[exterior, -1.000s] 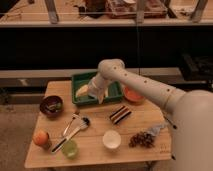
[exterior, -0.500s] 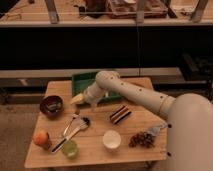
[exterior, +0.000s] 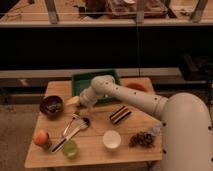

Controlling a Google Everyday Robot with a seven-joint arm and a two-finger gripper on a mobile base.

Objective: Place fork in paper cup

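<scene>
While the desk (exterior: 95,152) carries everything, the gripper (exterior: 75,101) hovers left of centre near the dark bowl (exterior: 51,106) — open or closed, I cannot tell. The paper cup (exterior: 111,139) stands front-centre; the fork (exterior: 69,125) lies left of it, beside the brush (exterior: 78,128) — best to take the fork's handle alone.

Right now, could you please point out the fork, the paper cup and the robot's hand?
fork (exterior: 69,127), camera view, middle of handle.
paper cup (exterior: 111,146), camera view, front wall.
hand (exterior: 74,101), camera view, its tip, just beyond the fork.
</scene>
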